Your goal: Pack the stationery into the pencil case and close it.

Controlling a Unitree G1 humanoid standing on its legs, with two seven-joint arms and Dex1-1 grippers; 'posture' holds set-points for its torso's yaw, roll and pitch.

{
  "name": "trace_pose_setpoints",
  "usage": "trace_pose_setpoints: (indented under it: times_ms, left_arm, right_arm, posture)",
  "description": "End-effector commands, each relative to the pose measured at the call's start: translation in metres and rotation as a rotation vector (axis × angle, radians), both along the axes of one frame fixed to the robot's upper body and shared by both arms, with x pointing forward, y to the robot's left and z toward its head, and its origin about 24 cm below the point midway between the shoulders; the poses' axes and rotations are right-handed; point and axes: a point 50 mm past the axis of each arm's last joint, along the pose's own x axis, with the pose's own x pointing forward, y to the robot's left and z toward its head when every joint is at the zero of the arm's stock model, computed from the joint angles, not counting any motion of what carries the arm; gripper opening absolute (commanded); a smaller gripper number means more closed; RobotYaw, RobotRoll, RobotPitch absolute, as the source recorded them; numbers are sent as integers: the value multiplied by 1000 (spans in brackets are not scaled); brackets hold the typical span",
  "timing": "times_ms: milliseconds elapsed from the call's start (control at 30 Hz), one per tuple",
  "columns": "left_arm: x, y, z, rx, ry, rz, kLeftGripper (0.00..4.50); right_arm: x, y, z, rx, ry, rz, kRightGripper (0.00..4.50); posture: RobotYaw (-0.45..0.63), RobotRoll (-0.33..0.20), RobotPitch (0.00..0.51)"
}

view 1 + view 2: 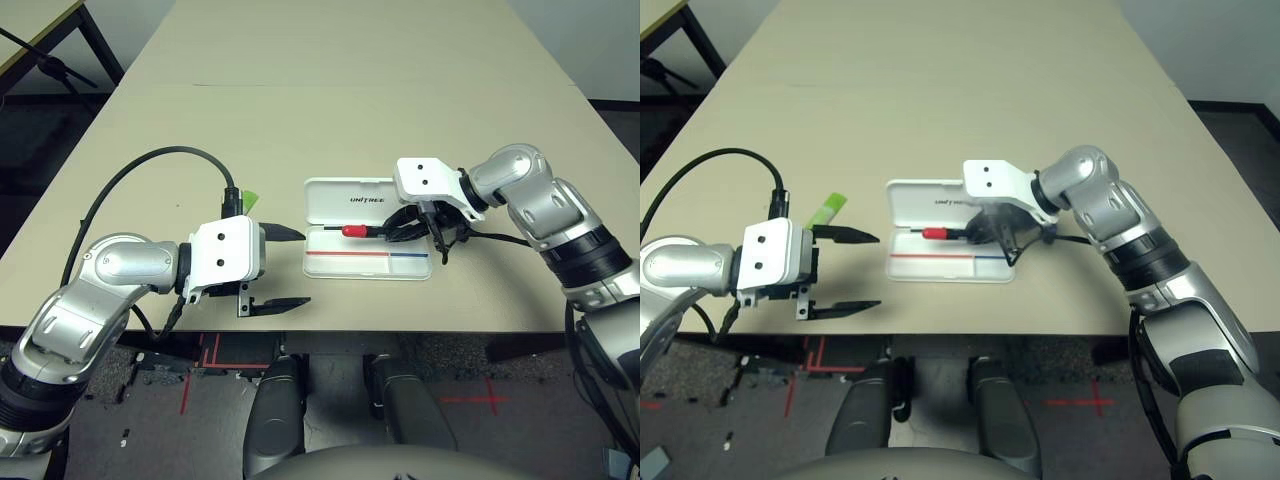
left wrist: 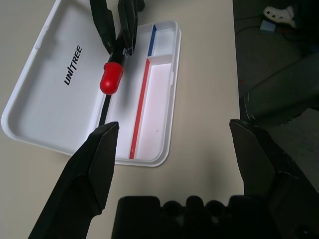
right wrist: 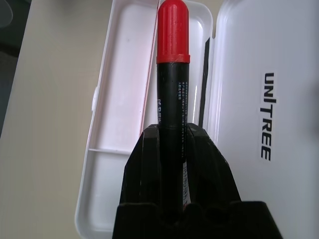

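My right gripper [image 1: 408,229] has its jaws squeezed tight on the red marker [image 1: 362,230]. I hold it over the open pencil case [image 1: 366,229], which lies flat on the bench [image 1: 330,100]. My left gripper [image 1: 285,268] has its jaws wide apart and holds nothing. It hangs beside the case. The green highlighter [image 1: 827,209] lies on the bench behind my left gripper.

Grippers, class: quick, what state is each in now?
Left gripper: open, empty.
Right gripper: shut on the red marker.
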Motion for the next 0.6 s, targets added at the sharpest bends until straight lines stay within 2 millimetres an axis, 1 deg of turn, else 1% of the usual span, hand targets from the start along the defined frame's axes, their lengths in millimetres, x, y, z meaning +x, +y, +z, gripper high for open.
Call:
trace_pose_setpoints:
  times_ms: [33,167,200,300,333,467,600]
  left_arm:
    - [-7,0,5,11,-30,-16,4500]
    - [-9,4,4,14,-30,-11,4500]
    - [-10,4,4,14,-30,-11,4500]
    - [-11,6,4,16,-29,-10,4500]
    - [-12,6,3,17,-28,-9,4500]
    - [-11,9,3,8,-18,4,4500]
    - [-8,15,3,-2,-5,34,4500]
  right_arm:
    - [0,0,-5,-3,-5,11,1219]
    - [-2,-3,0,18,8,23,2636]
    - [-3,-4,2,21,10,28,3111]
    - [-7,-8,6,38,38,37,4216]
    - [-9,-10,7,39,53,39,4467]
    - [-20,-19,12,46,132,34,4467]
    - [-36,-37,22,92,247,2,4467]
  posture:
    - [87,0,140]
    - [82,0,142]
    - [82,0,142]
    - [79,0,145]
    - [79,0,146]
    - [79,0,150]
    - [80,0,155]
